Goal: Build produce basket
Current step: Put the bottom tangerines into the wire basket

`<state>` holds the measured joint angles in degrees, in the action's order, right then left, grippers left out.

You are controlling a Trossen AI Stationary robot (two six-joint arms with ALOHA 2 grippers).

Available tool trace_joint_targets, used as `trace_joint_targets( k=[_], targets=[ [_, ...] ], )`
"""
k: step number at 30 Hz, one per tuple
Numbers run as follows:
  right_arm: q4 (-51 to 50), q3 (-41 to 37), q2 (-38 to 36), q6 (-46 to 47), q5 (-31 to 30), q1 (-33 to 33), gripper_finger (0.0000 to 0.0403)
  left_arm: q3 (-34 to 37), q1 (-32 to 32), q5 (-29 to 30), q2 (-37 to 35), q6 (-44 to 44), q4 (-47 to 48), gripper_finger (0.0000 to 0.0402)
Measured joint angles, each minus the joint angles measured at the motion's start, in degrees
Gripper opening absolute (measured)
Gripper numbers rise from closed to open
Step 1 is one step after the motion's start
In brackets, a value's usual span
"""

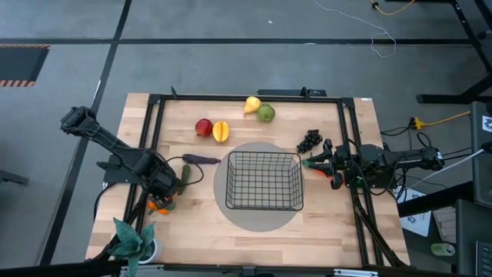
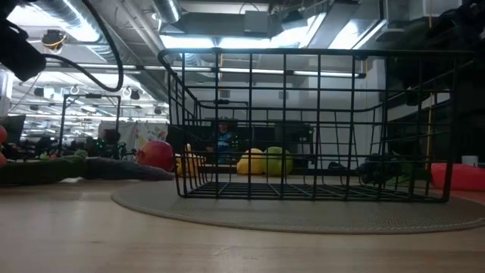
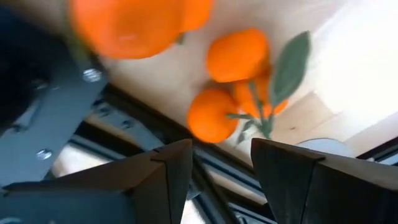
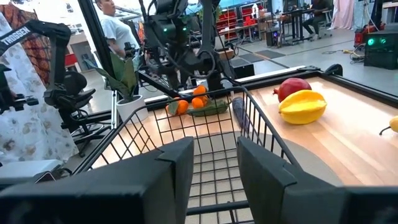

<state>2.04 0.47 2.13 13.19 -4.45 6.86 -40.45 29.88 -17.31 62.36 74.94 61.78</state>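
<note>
left claw [image 1: 164, 198] hangs low over the left part of the wooden surface [image 1: 192, 223], right above the small oranges [image 1: 159, 205]; in its wrist view the two dark fingers [image 3: 165, 174] stand apart with a clear gap between them, and the oranges [image 3: 230, 81] with their green leaf lie just beyond the tips, not gripped. just beside this claw lie the green cucumber [image 1: 185, 175] and, a little toward the middle, the purple eggplant [image 1: 201, 159]. the black wire-mesh basket [image 1: 264, 181] sits upright on a round grey mat [image 1: 261, 219] in the middle of the surface, and nothing shows inside it in the high view or the low view, where its grid walls [image 2: 303, 125] fill most of the frame. behind the basket, toward the far edge, the red pomegranate [image 1: 204, 127] and the yellow ridged fruit [image 1: 221, 131] are touching or nearly so, and farther right the yellow pear [image 1: 252, 105] sits against the green apple [image 1: 266, 114]. the dark grapes [image 1: 309, 141] lie off the basket's far right corner. right claw [image 1: 311, 163] hovers just beside the basket's right wall, near the grapes, with an orange carrot [image 1: 336, 181] close under the arm; its wrist view shows the fingers [image 4: 180, 165] parted, empty, and pointed across the basket's rim [image 4: 186, 109]. a green potted plant [image 1: 132, 240] stands at the near left corner of the surface. a person [image 4: 115, 31] stands in the room beyond.
</note>
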Motion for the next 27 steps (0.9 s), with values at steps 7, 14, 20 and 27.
trace_joint_targets(
  k=[7, 14, 20, 27],
  targets=[
    [0.02, 0.00, 0.00, 0.02, 0.00, -0.01, 0.0122, -0.02, 2.25, -1.16, 5.83, 0.00, -8.20, 0.0153],
    [0.02, 0.00, 0.00, -0.02, -0.02, 0.00, 0.0122, -0.02, 3.34, -2.74, 9.55, 0.34, -8.19, 0.0153],
    [0.05, 0.00, 0.00, -0.37, -0.02, 0.00, 0.0122, -0.02, 3.73, -1.53, 12.44, 1.42, -8.99, 0.0153],
    [0.04, 0.00, 0.00, -1.14, -0.02, -0.01, 0.0122, -0.02, 3.70, 4.07, 14.63, 1.42, -9.00, 0.0153]
  ],
)
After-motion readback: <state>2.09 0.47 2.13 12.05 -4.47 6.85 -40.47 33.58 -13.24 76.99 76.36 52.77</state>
